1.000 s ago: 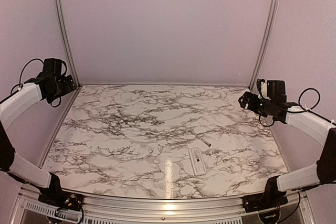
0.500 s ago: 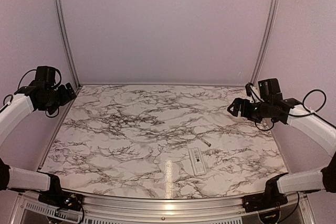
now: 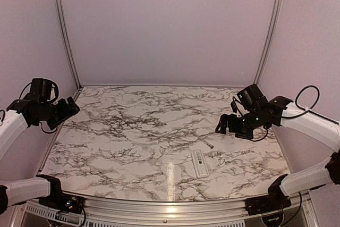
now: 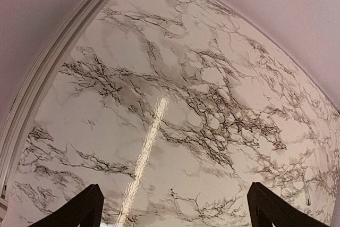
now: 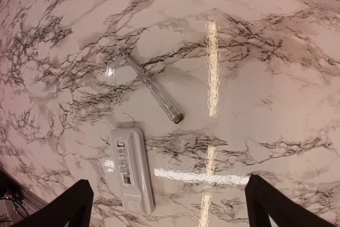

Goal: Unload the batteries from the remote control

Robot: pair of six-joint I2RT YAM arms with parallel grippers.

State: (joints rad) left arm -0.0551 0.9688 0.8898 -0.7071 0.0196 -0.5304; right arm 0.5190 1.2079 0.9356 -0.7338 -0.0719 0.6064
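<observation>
My left arm is bent out to the left edge of the top view. My left gripper is held above the table's left border and points toward the middle. In the left wrist view my two dark fingers sit in the bottom corners, spread wide, with only bare marble between them. A metal rail curves up the left side of that view.

My right arm reaches in from the right edge of the top view, forearm stretched leftward. My right gripper hangs above the marble at centre right, tilted down. Its fingers also stand far apart in the bottom corners of the right wrist view and grip nothing.

The remote control lies flat in the lower middle of the top view, a little right of centre and near the front edge. It is below and left of my right gripper and well apart from it. In the right wrist view the remote control is at lower left, its labelled face up. A thin rod lies slantwise just above it. The rod's brownish end is near the remote but not touching it.
</observation>
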